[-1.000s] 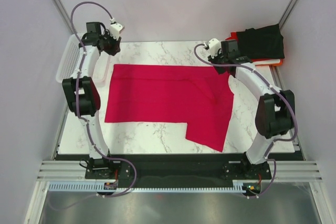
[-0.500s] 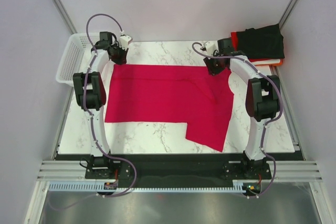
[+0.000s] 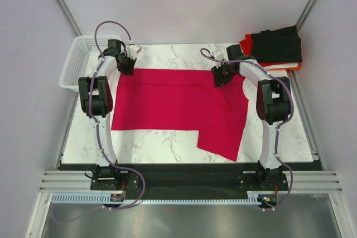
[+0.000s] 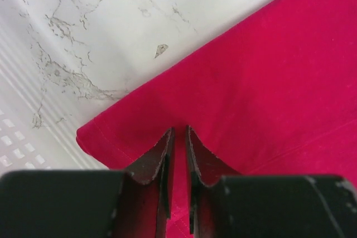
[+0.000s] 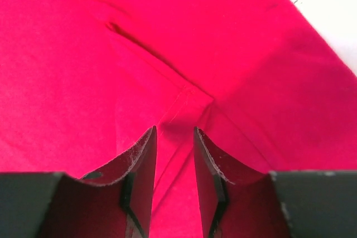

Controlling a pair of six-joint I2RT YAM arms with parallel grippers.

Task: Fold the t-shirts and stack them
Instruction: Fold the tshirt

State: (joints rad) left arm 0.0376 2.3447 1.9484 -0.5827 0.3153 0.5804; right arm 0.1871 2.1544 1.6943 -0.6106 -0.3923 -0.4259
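Note:
A crimson-pink t-shirt (image 3: 178,104) lies spread flat on the marble table (image 3: 162,144), one part reaching toward the near right. My left gripper (image 3: 127,66) is at its far left corner; in the left wrist view the jaws (image 4: 178,132) stand nearly together with the shirt (image 4: 268,82) flat beneath them. My right gripper (image 3: 219,77) is just inside the far edge near the right; its jaws (image 5: 175,132) are narrowly apart, with a puckered seam fold of the shirt (image 5: 83,54) between them. A folded black t-shirt (image 3: 279,43) lies on orange-red (image 3: 247,42) and white (image 3: 279,63) ones at the back right.
A white plastic mesh basket (image 3: 74,62) stands at the far left edge of the table, just beside the left arm; its mesh shows in the left wrist view (image 4: 14,137). Bare marble shows along the near edge and far side.
Both grippers have moved inward and down from the table's far corners onto the far part of the crimson shirt. The shirt itself lies as before.

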